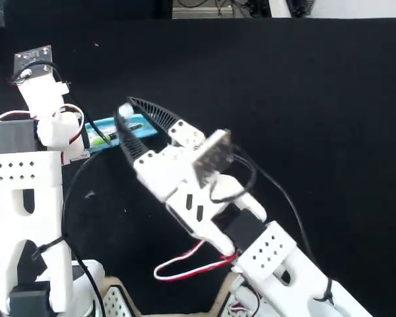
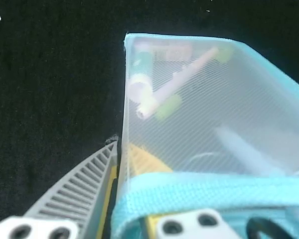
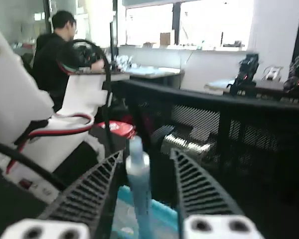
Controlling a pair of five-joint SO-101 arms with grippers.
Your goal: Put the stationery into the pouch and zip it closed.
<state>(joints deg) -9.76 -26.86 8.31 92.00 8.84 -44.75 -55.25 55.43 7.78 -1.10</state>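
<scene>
Left wrist view, left gripper [image 2: 122, 150] clamping pouch [image 2: 204, 99] edge, right gripper [image 3: 145, 154] spread (pen [image 3: 138, 189] between its fingers)

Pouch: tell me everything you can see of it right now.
The pouch is a flat, see-through mesh bag with light-blue fabric edging. Pens and other stationery show through its wall. It is above the black table between the two arms. The left gripper grips one end at the edging. The right gripper is open over the other end, astride a pale-blue upright piece, pen or zip pull, I cannot tell.
</scene>
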